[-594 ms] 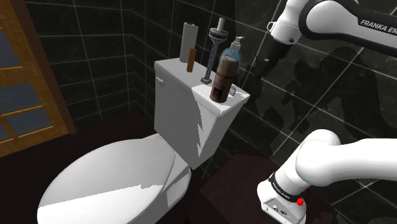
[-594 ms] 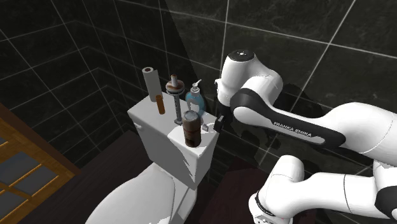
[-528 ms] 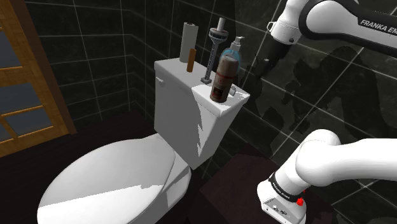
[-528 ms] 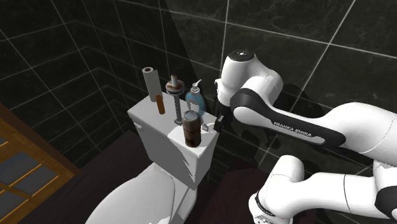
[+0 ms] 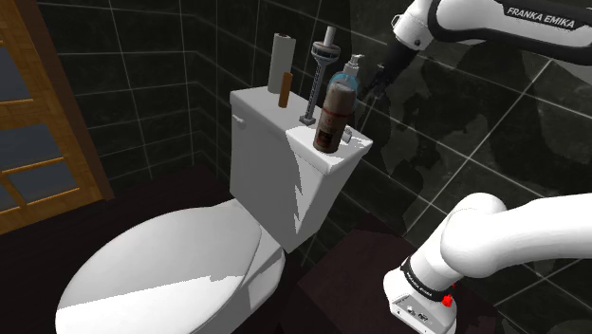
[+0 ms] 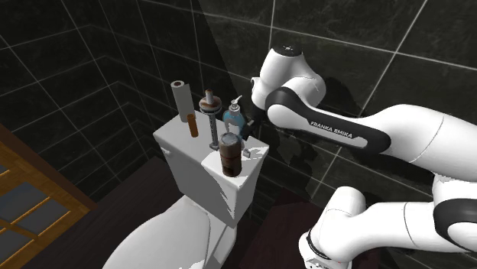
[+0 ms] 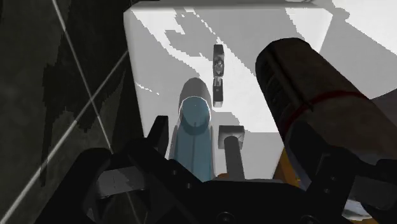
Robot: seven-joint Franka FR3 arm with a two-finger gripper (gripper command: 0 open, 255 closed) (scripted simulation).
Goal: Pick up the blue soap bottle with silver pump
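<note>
The blue soap bottle (image 5: 347, 83) with a silver pump stands upright at the back of the white toilet tank lid (image 5: 261, 100), close to the tiled wall. Beside it in the shoulder view, to the right and about level with its pump, is my black gripper (image 5: 369, 92). In the wrist view the gripper (image 7: 195, 129) is open, and the bottle (image 7: 193, 137) sits between the two fingers (image 7: 232, 149) with a small gap showing. The second exterior view has the bottle (image 6: 235, 119) just left of the gripper (image 6: 251, 126).
A brown bottle with a silver cap (image 5: 331, 116) stands directly in front of the soap bottle. A tall silver tool (image 5: 321, 76), a small orange bottle (image 5: 286, 91) and a paper roll (image 5: 281, 55) share the lid. The dark tiled wall (image 5: 455, 123) is close behind.
The arm has swung up and toward the shoulder view's left. The gripper has come from beside the tank's end to the soap bottle. Nothing on the lid has moved.
</note>
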